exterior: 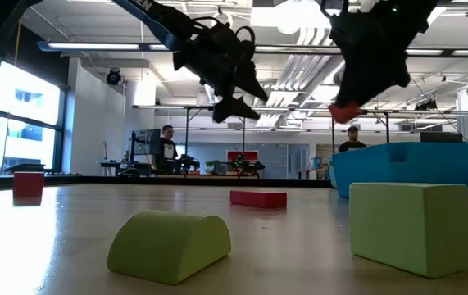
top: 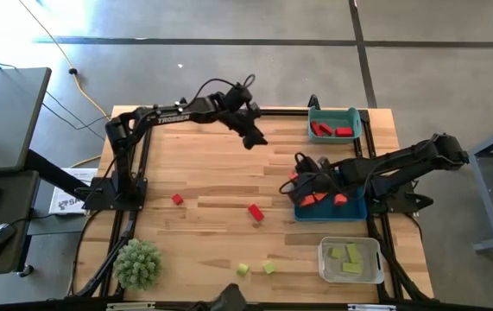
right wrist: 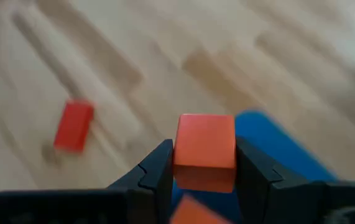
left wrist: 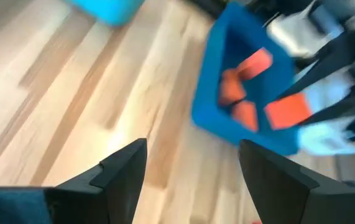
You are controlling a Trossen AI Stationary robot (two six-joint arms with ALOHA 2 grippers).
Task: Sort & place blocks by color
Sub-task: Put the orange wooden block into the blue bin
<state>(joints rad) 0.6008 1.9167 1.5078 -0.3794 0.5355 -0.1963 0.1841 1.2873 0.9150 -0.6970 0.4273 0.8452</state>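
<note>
One orange block (right wrist: 204, 151) sits pinched between my right claw (right wrist: 205, 163) fingers, hanging over the near edge of the blue bin (top: 350, 207) where more orange blocks (top: 313, 199) lie. My left claw (left wrist: 193, 165) hovers spread and empty above the surface (top: 203, 173). Farther out, red blocks (top: 255, 212) lie on the wood, two yellow-green blocks (top: 268, 267) nearer the front, others in the clear bin (top: 324, 268) and red ones in the teal bin (top: 354, 117).

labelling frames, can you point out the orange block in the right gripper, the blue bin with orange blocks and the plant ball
orange block (right wrist: 205, 149), right wrist view, front face.
blue bin (left wrist: 209, 106), left wrist view, near wall.
plant ball (top: 137, 263), high view, middle of its top.
</note>
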